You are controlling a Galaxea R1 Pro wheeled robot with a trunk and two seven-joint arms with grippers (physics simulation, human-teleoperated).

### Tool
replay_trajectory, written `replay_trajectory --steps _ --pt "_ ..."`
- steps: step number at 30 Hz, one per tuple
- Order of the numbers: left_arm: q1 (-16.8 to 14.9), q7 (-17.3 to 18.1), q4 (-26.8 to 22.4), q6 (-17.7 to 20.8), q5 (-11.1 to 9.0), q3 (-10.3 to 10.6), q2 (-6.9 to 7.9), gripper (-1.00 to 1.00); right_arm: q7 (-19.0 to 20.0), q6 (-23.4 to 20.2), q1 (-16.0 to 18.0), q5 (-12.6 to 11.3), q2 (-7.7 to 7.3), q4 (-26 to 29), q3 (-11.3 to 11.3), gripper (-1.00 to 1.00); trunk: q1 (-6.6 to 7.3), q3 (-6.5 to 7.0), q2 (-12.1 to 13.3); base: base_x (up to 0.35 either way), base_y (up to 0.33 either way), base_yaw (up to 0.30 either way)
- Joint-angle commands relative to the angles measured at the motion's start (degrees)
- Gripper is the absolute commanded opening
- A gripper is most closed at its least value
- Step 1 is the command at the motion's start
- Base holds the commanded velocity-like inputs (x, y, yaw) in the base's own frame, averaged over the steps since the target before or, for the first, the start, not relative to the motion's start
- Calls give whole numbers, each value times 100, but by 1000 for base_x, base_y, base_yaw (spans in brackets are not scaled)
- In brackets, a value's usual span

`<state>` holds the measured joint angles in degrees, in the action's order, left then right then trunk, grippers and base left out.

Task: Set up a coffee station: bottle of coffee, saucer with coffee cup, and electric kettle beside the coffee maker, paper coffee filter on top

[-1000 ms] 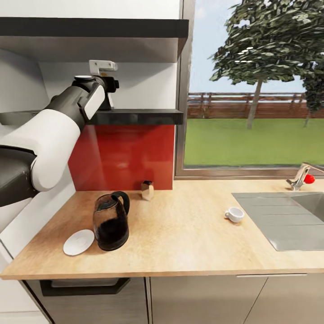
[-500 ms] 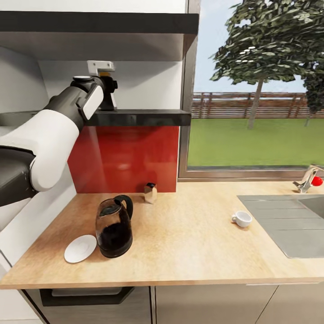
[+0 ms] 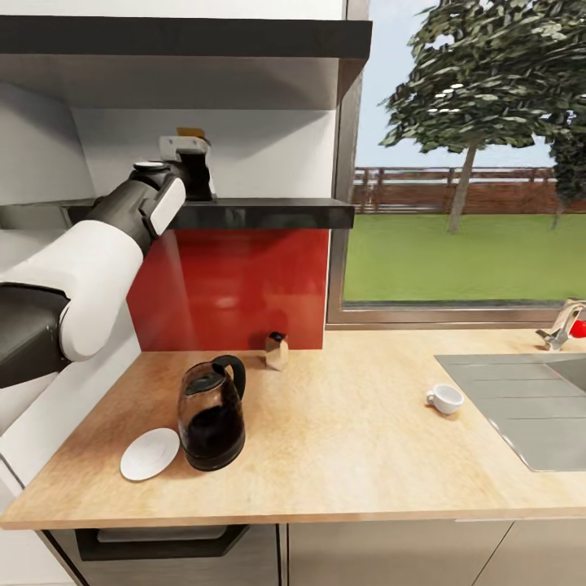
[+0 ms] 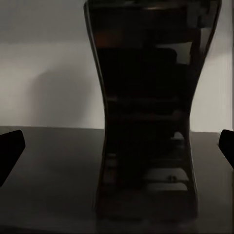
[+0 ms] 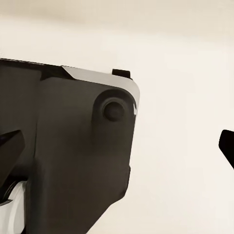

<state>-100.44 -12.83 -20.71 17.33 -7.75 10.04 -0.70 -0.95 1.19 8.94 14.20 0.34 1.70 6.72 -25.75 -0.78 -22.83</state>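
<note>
Left end effector (image 4: 117, 146) open, fingertips either side of bottle (image 4: 146, 117) on shelf (image 3: 244, 213). Right end effector (image 5: 117, 151) open. Kettle (image 3: 212, 415) just right of saucer (image 3: 150, 454) on bench (image 3: 342, 439).

The head camera looks forward and down over the worktop (image 3: 342, 456) and shelf (image 3: 252, 213). The left wrist camera sits very close to the shelf's dark bottle (image 4: 148, 117), also in the head view (image 3: 195, 171). The right wrist camera faces robot casing (image 5: 73, 156).

Left gripper (image 3: 194, 167) pushes further in over the shelf (image 3: 244, 213), upper left of frame, closing on the dark coffee bottle (image 4: 148, 112); its white wrist block now sits lower. Head camera pans left.
</note>
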Motion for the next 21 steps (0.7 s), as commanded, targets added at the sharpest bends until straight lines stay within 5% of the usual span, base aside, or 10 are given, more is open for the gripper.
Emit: replay_trajectory --steps 1,21 --pt "4 -44 -13 26 -66 49 -2 100 -10 13 3 56 1 -3 49 100 -3 -8 -9 2 2 0" --pt "16 -44 -93 25 -68 48 -26 100 -10 13 2 56 1 -3 49 100 -3 -8 -9 59 0 0"
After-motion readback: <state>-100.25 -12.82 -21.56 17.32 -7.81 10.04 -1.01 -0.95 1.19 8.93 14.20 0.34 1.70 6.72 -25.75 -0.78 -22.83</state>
